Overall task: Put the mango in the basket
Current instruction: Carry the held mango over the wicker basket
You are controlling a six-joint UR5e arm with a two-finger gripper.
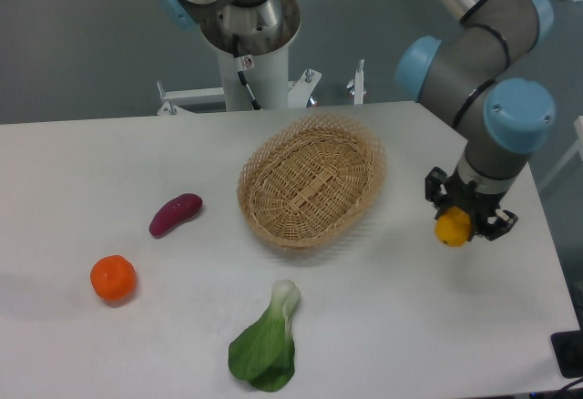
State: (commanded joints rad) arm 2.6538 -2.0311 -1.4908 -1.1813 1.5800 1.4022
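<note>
The tan wicker basket (pixel 311 180) sits in the middle of the white table and holds nothing. My gripper (pixel 455 227) is to the right of the basket, near the table's right side, pointing down. It is shut on the yellow mango (pixel 452 229), of which only the lower end shows between the black fingers. The mango hangs well above the table.
A purple sweet potato (pixel 175 214) lies left of the basket. A round orange fruit (pixel 113 278) sits at the front left. A green bok choy (pixel 266 344) lies in front of the basket. The arm's base (pixel 248 44) stands behind the table.
</note>
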